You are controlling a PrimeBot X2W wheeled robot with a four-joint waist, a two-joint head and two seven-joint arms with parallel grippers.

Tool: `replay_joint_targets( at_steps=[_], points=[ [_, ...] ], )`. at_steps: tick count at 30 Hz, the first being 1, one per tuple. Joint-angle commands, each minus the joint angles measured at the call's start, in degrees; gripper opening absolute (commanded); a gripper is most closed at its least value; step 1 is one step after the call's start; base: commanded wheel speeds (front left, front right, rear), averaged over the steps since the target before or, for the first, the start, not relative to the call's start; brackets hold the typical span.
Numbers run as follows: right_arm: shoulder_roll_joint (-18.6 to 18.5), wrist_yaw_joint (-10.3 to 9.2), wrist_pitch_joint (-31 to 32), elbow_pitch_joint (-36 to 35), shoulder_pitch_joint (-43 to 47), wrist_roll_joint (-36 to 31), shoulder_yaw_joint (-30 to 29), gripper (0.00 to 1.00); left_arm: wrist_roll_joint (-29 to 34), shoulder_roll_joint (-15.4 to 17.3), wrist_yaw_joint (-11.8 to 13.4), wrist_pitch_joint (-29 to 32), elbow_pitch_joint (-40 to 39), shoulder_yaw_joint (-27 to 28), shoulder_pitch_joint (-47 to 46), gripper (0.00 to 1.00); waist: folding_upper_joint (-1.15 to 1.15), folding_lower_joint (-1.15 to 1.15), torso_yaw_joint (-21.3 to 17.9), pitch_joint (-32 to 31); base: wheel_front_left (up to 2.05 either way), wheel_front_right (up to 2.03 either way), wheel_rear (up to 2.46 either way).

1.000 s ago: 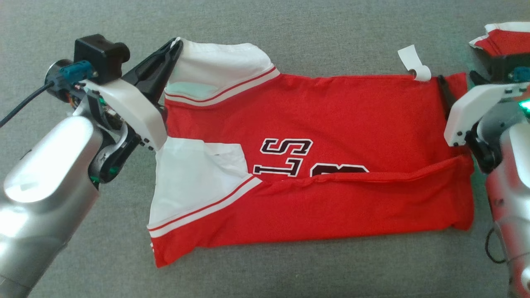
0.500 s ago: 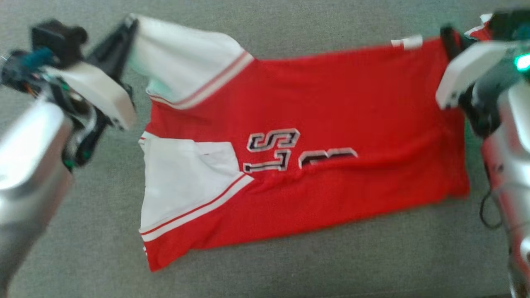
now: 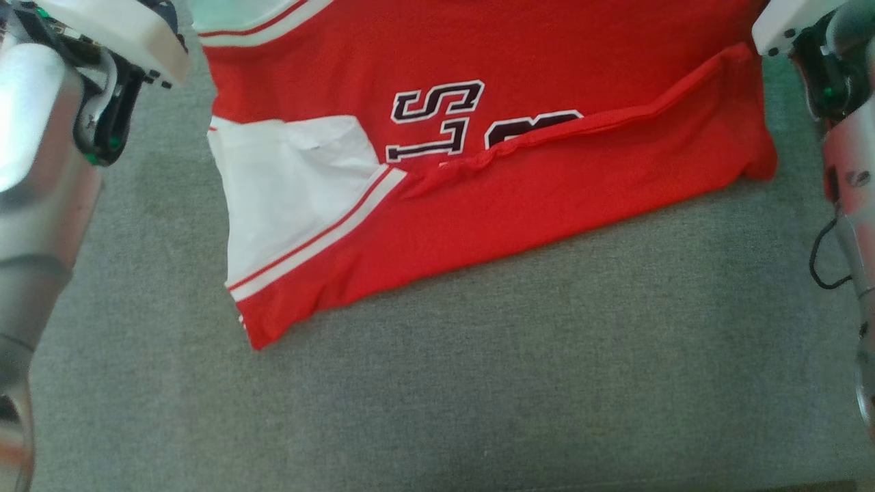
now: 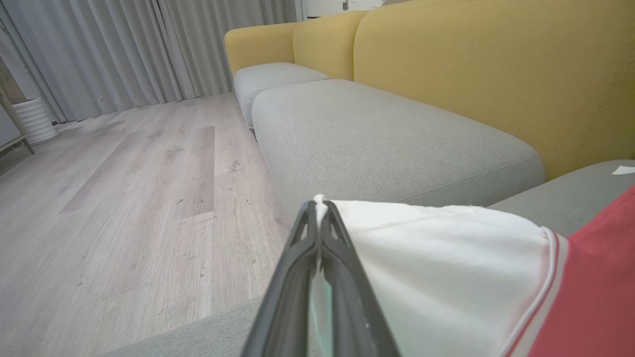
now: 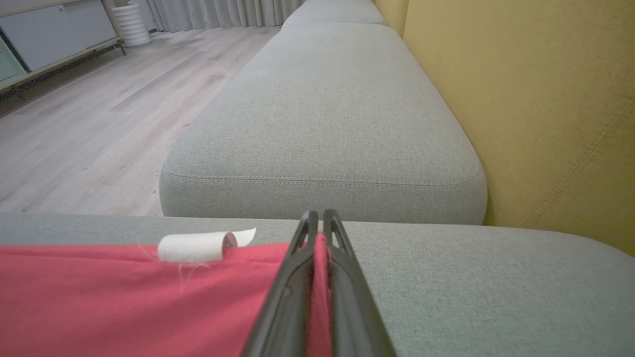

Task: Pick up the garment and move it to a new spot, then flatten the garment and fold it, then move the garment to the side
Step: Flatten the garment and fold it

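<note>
- Garment [image 3: 547, 55] rests on the largest body, a grey seat cushion [image 3: 478, 383] of coarse woven fabric, rounded at its stitched edges. The cloth spreads over the 12 o'clock half of the head view.
- Backrest [image 4: 496, 74]: mustard-yellow upholstery, flat and upright, at 2 o'clock in the left wrist view.
- Floor [image 4: 124, 198]: pale wood planks at 9 o'clock in that view, with grey pleated curtains [image 4: 149, 44] at 11 o'clock.
- Garment detail: smooth red jersey, roughly rectangular, with white sleeves [image 3: 287, 178] trimmed in red-and-white stripes on its 9 o'clock side. The black, white-outlined lettering [image 3: 437, 113] is partly covered by a folded-over red flap whose edge runs towards 2 o'clock.
- Left gripper [image 4: 317, 206]: slim dark fingers clenched on the edge of a white sleeve.
- Right gripper [image 5: 317, 215]: fingers pinched together on the red hem.
- Label [image 5: 191, 247]: small curled white tab on the hem, at 9 o'clock from the right fingertips.
</note>
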Motion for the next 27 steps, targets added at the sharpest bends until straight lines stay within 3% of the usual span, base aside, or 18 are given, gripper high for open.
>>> replay_joint_targets(
  at_steps=[1,8,14,19,24,27],
  points=[
    [0.35,-0.05,-0.86,-1.11,-1.6,-0.43,0.36,0.0,0.55,2.07,-0.09,-0.87,-0.16,2.39,-2.97,0.0,0.0,-0.01,0.22,-0.09,0.0,0.0,0.0],
    [-0.59,-0.05,-3.6,2.42,-0.54,0.98,2.67,0.0,-0.84,-0.08,-2.9,-2.33,3.39,0.0,-1.52,0.0,0.0,-0.01,1.69,-1.58,0.0,0.0,0.0],
    [-2.42,-0.05,-3.77,3.14,2.31,4.81,6.81,0.0,-5.03,0.84,-3.79,1.22,-0.04,-3.34,2.73,0.0,0.0,-0.01,2.99,-3.74,0.0,0.0,0.0],
    [-4.71,-0.05,-2.06,2.55,4.94,8.64,10.82,0.0,-9.94,4.48,-3.84,5.8,-8.39,-7.33,6.65,0.0,0.0,-0.01,3.75,-5.49,0.0,0.0,0.0],
    [-8.47,-0.05,0.03,0.39,8.02,13.06,16.51,0.0,-13.02,10.88,-3.86,10.1,-18.48,-12.48,9.92,0.0,0.0,-0.01,4.21,-7.1,0.0,0.0,0.0],
    [-9.67,-0.05,0.98,-0.56,9.13,14.65,18.74,0.0,-14.24,12.7,-3.86,11.19,-20.81,-13.35,10.72,0.0,0.0,-0.01,4.22,-7.68,0.0,0.0,0.0]
  ],
)
